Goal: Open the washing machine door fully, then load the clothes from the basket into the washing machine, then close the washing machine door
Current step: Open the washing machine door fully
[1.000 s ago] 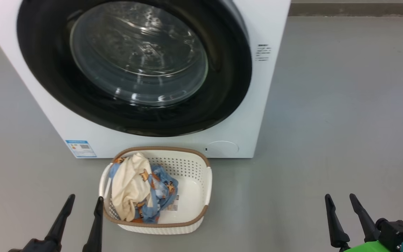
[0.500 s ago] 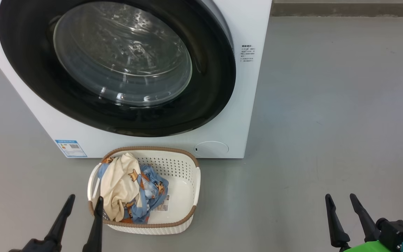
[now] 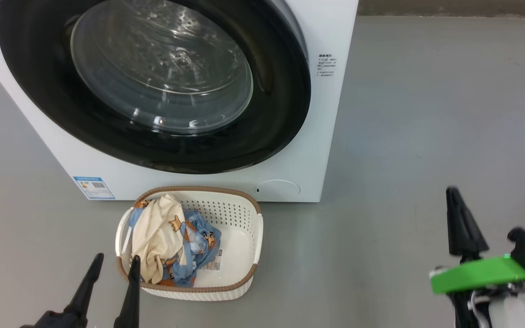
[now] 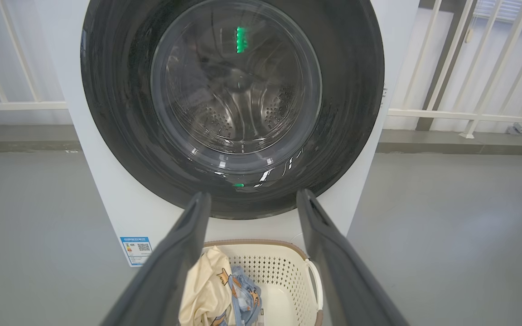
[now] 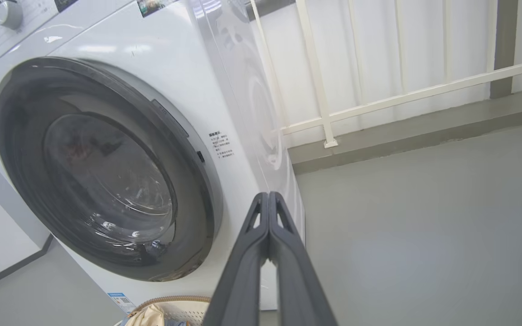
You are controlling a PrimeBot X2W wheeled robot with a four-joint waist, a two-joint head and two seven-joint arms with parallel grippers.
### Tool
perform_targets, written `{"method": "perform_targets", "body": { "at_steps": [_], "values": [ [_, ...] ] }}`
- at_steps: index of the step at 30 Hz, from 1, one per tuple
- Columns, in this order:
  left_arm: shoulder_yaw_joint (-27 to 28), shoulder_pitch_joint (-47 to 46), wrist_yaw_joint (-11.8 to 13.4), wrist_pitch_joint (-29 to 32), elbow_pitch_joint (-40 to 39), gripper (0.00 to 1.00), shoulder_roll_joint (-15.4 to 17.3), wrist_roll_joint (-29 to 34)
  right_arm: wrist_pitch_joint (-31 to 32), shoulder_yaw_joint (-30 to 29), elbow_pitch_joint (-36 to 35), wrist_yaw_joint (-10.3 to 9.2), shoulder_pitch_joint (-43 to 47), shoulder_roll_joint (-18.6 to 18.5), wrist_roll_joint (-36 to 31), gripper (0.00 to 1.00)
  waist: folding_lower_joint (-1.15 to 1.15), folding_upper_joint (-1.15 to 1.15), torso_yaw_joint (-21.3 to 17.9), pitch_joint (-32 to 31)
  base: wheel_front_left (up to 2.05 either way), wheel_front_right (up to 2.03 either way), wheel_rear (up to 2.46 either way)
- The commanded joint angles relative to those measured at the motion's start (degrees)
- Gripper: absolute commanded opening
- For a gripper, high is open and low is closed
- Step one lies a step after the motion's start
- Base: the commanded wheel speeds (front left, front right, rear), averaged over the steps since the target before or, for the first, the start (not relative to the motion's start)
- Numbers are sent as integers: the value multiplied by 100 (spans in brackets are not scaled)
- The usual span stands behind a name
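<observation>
1. Fingers (image 3: 83, 288) of left gripper (image 3: 117, 258) spread wide, empty, lower left
2. Right gripper (image 3: 453, 196) pinched together, empty, lower right
3. Door (image 3: 153, 152) slightly ajar on washer (image 3: 326, 136), upper left
4. Clothes (image 3: 162, 232) in basket (image 3: 244, 200), bottom left of centre

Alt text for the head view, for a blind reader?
A white washing machine, its round black-rimmed door slightly ajar, stands at upper left on a grey floor; before it sits a cream basket holding cream and blue clothes. The left gripper is open at lower left, the right gripper shut at lower right.
</observation>
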Motion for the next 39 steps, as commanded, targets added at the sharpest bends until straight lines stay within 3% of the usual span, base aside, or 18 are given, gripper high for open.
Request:
{"method": "perform_targets", "body": {
  "at_steps": [1,7,19,29,34,39],
  "values": [
    [179,-202,-18,-70,-113,100,52,17,-69,126,-119,-6,-390,-63,110,0,0,0,21,24,0,0,0],
    [82,-333,-18,-70,-117,100,62,-17,-69,28,80,-6,-1311,-63,563,0,0,0,169,162,0,0,0],
    [-190,-719,-18,-70,-123,100,146,-166,-69,138,739,-6,-3042,-99,2167,0,0,0,614,556,0,0,0],
    [-346,-956,-18,-70,-123,100,214,-292,28,925,1449,-6,-4007,-762,4000,0,0,0,916,876,0,0,0],
    [-391,-1060,-18,-70,-115,100,254,-339,507,1274,1573,-6,-4351,-1181,5124,0,0,0,1019,1055,0,0,0],
    [-446,-1156,-18,-70,-137,100,290,-381,1173,1600,1766,-6,-4676,-1516,5737,0,0,0,1069,1238,0,0,0]
  ]
}}
